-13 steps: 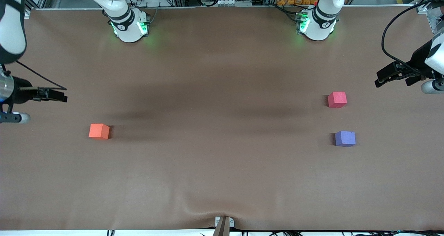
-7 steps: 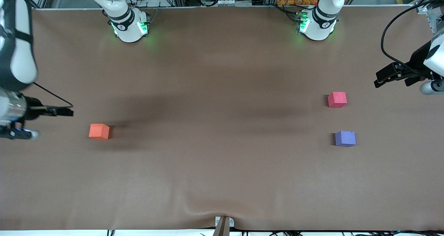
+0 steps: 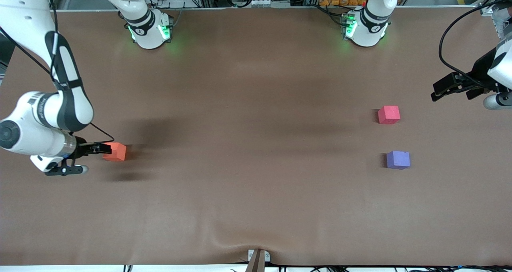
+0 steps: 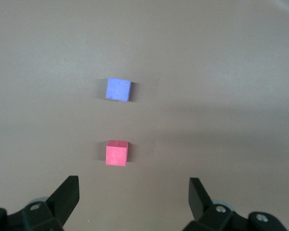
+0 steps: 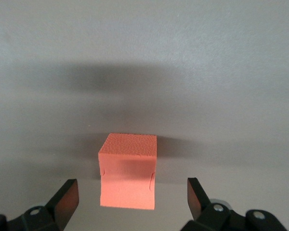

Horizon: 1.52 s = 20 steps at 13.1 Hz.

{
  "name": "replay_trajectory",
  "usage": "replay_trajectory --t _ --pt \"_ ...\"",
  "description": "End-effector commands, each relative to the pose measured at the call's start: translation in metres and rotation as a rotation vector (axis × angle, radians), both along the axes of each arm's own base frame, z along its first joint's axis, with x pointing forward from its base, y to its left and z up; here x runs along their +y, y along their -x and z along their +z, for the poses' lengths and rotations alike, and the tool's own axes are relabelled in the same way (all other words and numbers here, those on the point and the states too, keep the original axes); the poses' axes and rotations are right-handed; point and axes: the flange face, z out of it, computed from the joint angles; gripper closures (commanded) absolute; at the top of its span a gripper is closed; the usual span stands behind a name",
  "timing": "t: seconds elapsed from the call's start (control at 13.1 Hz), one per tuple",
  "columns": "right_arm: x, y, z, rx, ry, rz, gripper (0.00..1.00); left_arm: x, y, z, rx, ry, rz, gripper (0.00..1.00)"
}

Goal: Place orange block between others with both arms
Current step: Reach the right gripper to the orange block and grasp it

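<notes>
The right gripper (image 3: 105, 148) sits low just beside the orange block (image 3: 115, 151) at the right arm's end of the tabletop (image 3: 256, 184), fingers (image 5: 65, 199) spread wide and grasping nothing. The left gripper (image 3: 438, 91), also released, waits above the tabletop near the pinkish-red cube (image 3: 389, 115) and purple-blue cube (image 3: 398, 160).

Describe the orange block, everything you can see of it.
The orange block is a small cube of matte, slightly pebbled material that looks like foam, with two faint marks on the side seen from the right wrist. It sits flat on the brown table cover toward the right arm's end of the table, away from the other two cubes. The right gripper is open, its fingers spread either side of the block without touching it. Nothing else is in contact with it.
</notes>
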Motion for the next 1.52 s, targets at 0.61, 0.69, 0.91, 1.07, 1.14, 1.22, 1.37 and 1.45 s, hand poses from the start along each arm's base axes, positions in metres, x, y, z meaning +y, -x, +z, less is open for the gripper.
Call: replay_trajectory --t 0.61,0.69,0.91,1.07,1.14,1.22,1.37,1.45 --pt "0.011 0.014 -0.043 -0.027 0.005 0.049 0.00 -0.002 0.000 -0.002 0.012 -0.005 -0.009 0.00" --pt "0.010 0.015 -0.047 -0.023 0.005 0.047 0.00 -0.002 0.000 -0.002 0.012 -0.005 -0.012 0.00" --pt "0.008 0.016 -0.060 -0.017 0.007 0.044 0.00 -0.002 -0.001 -0.003 0.015 -0.005 -0.014 0.00" --pt "0.007 0.014 -0.066 -0.012 0.007 0.043 0.45 -0.003 -0.001 -0.003 0.014 -0.005 -0.017 0.00" --pt "0.009 0.012 -0.065 -0.014 0.008 0.040 0.88 -0.003 -0.001 -0.004 0.015 -0.005 -0.017 0.00" --pt "0.010 0.012 -0.065 -0.009 0.007 0.040 1.00 -0.003 -0.001 -0.003 0.014 -0.005 -0.015 0.00" --pt "0.013 0.010 -0.060 -0.012 0.006 0.043 1.00 -0.003 -0.001 -0.004 0.015 -0.005 -0.020 0.00" --pt "0.016 0.008 -0.056 -0.020 0.007 0.047 1.00 -0.003 -0.001 -0.003 0.014 -0.005 -0.020 0.00"
